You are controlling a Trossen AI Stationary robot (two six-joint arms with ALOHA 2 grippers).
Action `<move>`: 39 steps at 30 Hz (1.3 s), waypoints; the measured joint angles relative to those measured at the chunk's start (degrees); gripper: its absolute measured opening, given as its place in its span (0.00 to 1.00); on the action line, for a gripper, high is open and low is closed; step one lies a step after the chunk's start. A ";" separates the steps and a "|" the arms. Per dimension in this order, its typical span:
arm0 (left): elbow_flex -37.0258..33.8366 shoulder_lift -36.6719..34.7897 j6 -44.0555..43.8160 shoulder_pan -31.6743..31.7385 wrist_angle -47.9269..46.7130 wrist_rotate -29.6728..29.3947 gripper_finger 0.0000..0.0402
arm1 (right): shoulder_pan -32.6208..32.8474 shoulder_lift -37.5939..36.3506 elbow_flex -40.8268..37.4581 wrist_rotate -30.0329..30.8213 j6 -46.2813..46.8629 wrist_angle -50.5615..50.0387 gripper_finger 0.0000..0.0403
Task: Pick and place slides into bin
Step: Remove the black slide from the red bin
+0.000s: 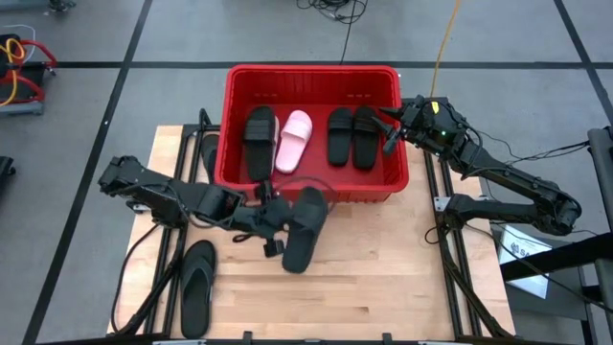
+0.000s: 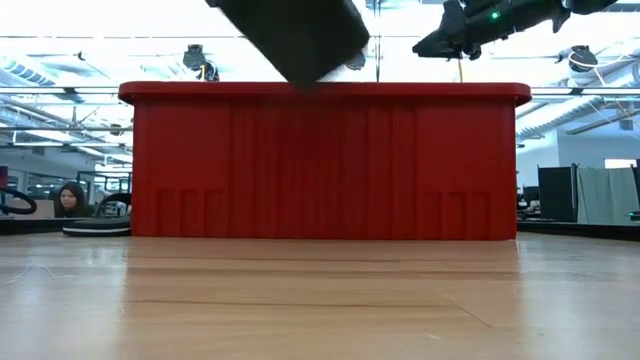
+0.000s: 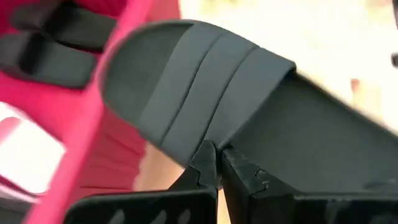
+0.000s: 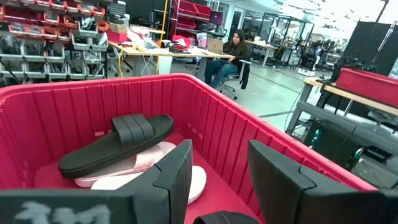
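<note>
Pincer states are read first: the left pincer (image 1: 280, 217) is pressed shut on a black slide (image 1: 305, 228), lifted just outside the bin's near wall. A large red bin (image 1: 239, 79) is seen at the table's (image 1: 383, 278) far edge, holding three black slides and two pink slides, the left black one lying on a pink one. Over its right side the right pincer (image 1: 388, 129) is held spread, gripping nothing. A flip-flop (image 1: 197, 287) is left near the table's front-left corner.

Both six-joint arms are matte black, built of chunky rounded segments. The right pincer (image 1: 391, 129) has blocky, angular black fingers (image 4: 171, 180), and a green light glows on its wrist housing.
</note>
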 joint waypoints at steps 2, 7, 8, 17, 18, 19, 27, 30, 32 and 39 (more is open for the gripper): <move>-0.12 1.02 -0.38 -1.06 -0.94 0.88 0.00 | 0.00 0.00 0.00 0.00 0.29 -0.15 0.36; -0.03 4.25 -2.02 -2.49 -3.62 3.56 0.00 | 0.00 0.00 0.00 -1.54 0.36 -0.34 0.36; -0.06 5.33 -2.87 -2.49 -4.80 4.27 0.00 | 0.00 0.00 0.00 -2.21 0.38 -0.33 0.36; -0.08 14.45 -3.20 -2.67 -0.94 9.10 0.00 | 0.02 0.04 0.00 -4.48 0.40 -0.92 0.36; -0.11 15.30 -3.09 -2.67 -0.51 9.44 0.00 | 0.02 0.04 0.00 -4.48 0.40 -0.94 0.36; -0.11 15.97 -3.03 -2.67 0.08 9.47 0.00 | 0.02 0.04 0.00 -4.49 0.39 -0.99 0.36; 0.02 18.63 -1.89 -1.93 1.17 9.58 0.00 | 0.02 0.04 0.00 -4.48 0.38 -1.25 0.36; 0.02 18.64 -2.33 -1.76 1.18 9.68 0.00 | 0.02 0.04 0.00 -4.49 0.38 -1.61 0.36; 0.02 18.64 -4.30 -1.69 1.23 9.64 0.02 | 0.02 0.04 0.00 -4.49 0.38 -2.02 0.36; 0.02 18.64 -7.28 -1.69 0.99 9.40 0.08 | 0.02 0.04 0.00 -4.48 0.38 -3.97 0.36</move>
